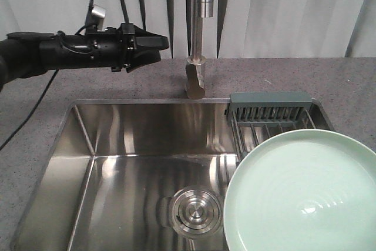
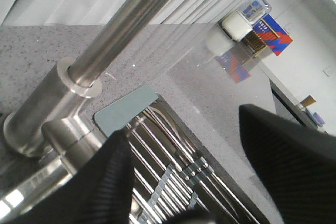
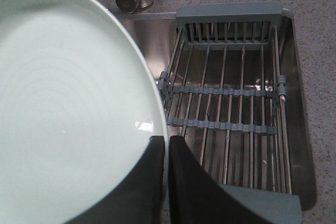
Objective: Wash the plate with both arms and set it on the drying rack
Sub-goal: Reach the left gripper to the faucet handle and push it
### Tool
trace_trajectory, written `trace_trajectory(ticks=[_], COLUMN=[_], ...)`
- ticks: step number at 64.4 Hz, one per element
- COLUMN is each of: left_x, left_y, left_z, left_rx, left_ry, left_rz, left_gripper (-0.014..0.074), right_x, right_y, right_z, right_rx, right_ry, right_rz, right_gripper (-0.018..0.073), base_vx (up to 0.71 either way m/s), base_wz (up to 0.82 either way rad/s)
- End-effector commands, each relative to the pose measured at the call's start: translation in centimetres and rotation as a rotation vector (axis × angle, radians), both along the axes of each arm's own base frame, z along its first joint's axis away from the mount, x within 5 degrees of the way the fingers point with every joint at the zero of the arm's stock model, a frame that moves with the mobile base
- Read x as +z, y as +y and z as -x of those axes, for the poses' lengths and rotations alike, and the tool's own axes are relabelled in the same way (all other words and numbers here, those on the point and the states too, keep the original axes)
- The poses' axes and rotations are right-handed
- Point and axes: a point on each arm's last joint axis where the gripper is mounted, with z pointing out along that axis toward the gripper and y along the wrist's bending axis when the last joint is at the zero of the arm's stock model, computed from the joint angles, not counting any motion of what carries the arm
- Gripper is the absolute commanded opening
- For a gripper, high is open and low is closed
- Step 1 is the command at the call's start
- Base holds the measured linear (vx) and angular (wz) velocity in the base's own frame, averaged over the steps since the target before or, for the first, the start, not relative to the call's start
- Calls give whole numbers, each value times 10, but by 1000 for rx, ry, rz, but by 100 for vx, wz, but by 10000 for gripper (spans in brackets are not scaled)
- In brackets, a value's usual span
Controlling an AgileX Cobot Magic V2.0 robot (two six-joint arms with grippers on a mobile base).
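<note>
**Plate gripped at the rim over the right end of the sink**

I find the right gripper (image 3: 167, 140) clenched on the plate (image 1: 299, 192). Its two black fingers (image 3: 186, 182) pinch the low raised rim from either side. The plate is round, pale mint green and glossy, with faint rings on its face. It hangs tilted over the right end of the sink (image 1: 117, 163), a shiny steel basin with a round drain (image 1: 197, 210).

From the front view the plate covers the near part of the drying rack (image 1: 267, 113). I cannot tell whether the two touch. The rack spans the sink's right end: parallel steel rods, grey-green plastic cross bars and a slotted caddy at the back edge.

The left gripper (image 1: 160, 42) hovers above the speckled grey counter (image 1: 294, 77) near the sink's back left corner. It points at the steel tap (image 1: 197, 27). Its textured black fingers (image 2: 294, 156) stand apart, holding nothing.
</note>
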Motion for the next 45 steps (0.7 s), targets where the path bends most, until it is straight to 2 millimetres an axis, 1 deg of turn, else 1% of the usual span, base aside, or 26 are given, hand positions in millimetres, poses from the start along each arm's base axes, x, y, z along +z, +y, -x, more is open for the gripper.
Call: trace_trajectory(ticks=[1,11,15,23,34,45], left_x=[40,39,37,31,19,18], left_y=[-17,-35,-42,-52,-59,-65], left_z=[-3,-19,-22,-23,-26,-24], left_rx=[-41,-1,6,-8,-6,-23], left_ry=[-102,-131,-119,-112,-80,-70], left_rz=[101,96,99,100,113,133], left_gripper=[443,443,443,443,443,443], right_x=[12,12,12,12,12,12], right_y=[0,0,0,0,0,0], right_z=[-4,-4,-4,-4,-4,-4], right_rx=[-21,-21,-21,-21,-21,-21], right_ry=[-75,-75,-75,-75,-75,-75], right_rz=[-23,-23,-23,-23,-23,-23], right_gripper=[-1,-1,-1,-1,-1,-1], base_vx=[0,0,0,0,0,0], base_wz=[0,0,0,0,0,0])
